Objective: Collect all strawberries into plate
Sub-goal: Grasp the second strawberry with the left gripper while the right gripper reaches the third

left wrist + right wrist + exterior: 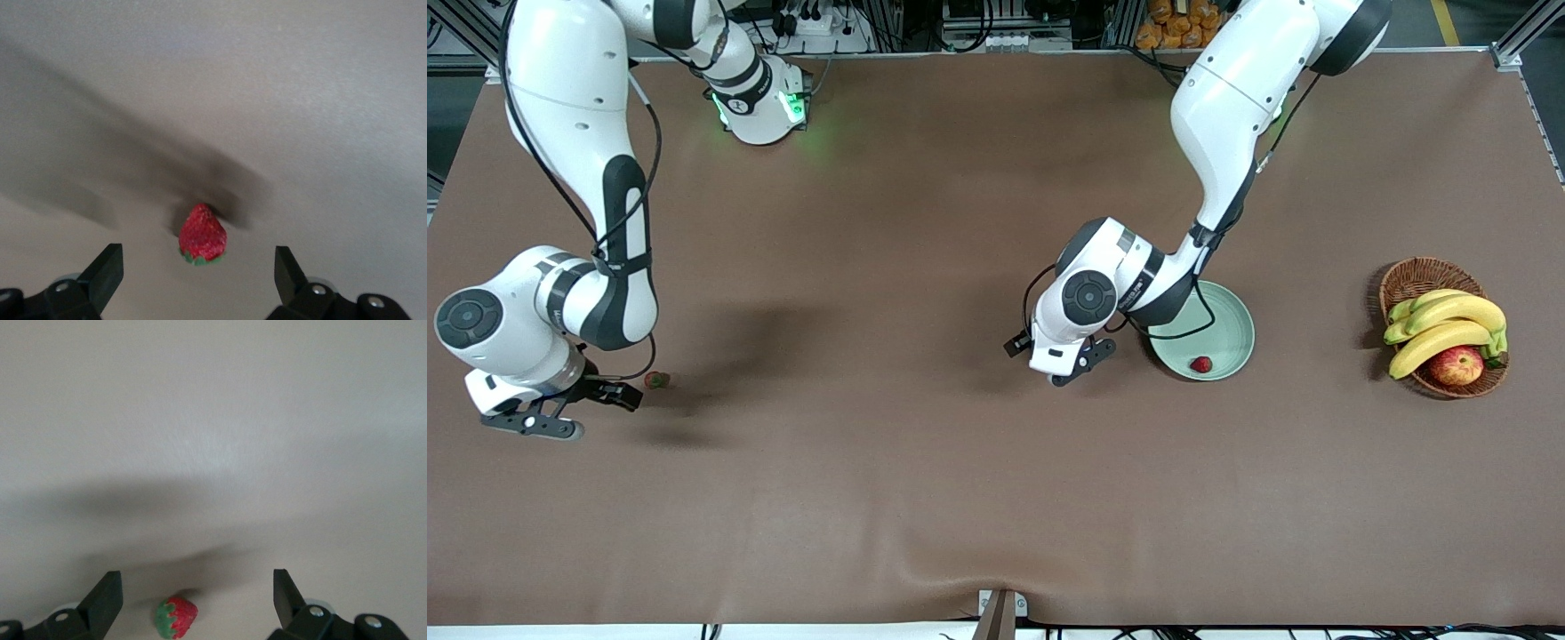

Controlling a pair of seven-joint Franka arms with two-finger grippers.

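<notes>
One strawberry (1201,364) lies in the plate (1232,342). Another strawberry (656,380) lies on the counter (925,462) at the right arm's end. The basket (1409,280) sits at the left arm's end.

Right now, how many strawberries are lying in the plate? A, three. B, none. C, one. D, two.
C: the front view shows a single strawberry in the plate, near its rim; another strawberry lies on the table by the open right gripper, and the open left gripper hangs beside the plate over a third.
</notes>
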